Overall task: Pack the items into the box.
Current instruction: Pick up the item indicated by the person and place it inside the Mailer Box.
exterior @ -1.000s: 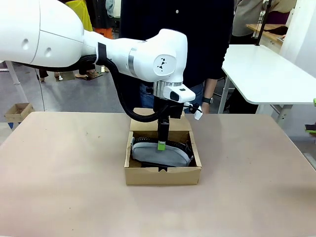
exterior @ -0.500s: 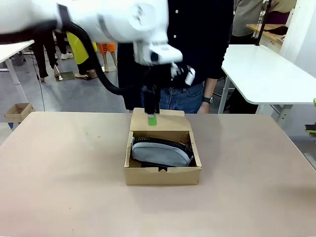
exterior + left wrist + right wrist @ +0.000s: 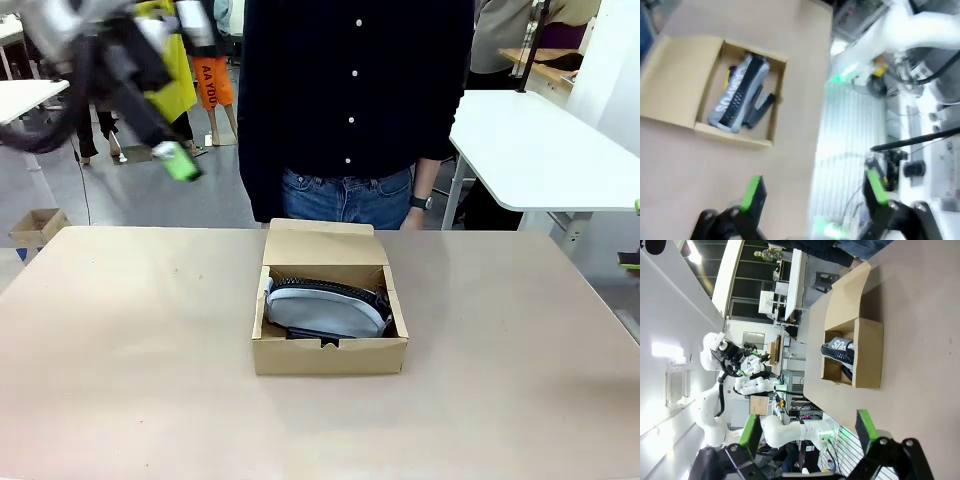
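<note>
1. Upper left, high above the bench [image 3: 120, 340], the left fingers [image 3: 180, 163] are a smear in the front view. The wrist view shows them spread wide, holding nothing.
2. Mid-bench, the box [image 3: 330, 357] sits with its lid flap [image 3: 320, 243] folded back. The grey pouch [image 3: 325, 308] lies inside and covers most of the floor. The stapler [image 3: 760, 104] is a dark blur beside it, and of the knife [image 3: 727, 77] just a yellow sliver shows.
3. Behind the box stands a person [image 3: 350, 100], head cut off by the top edge.
4. The right fingers [image 3: 751, 432] are spread and empty, well apart from the box.
</note>
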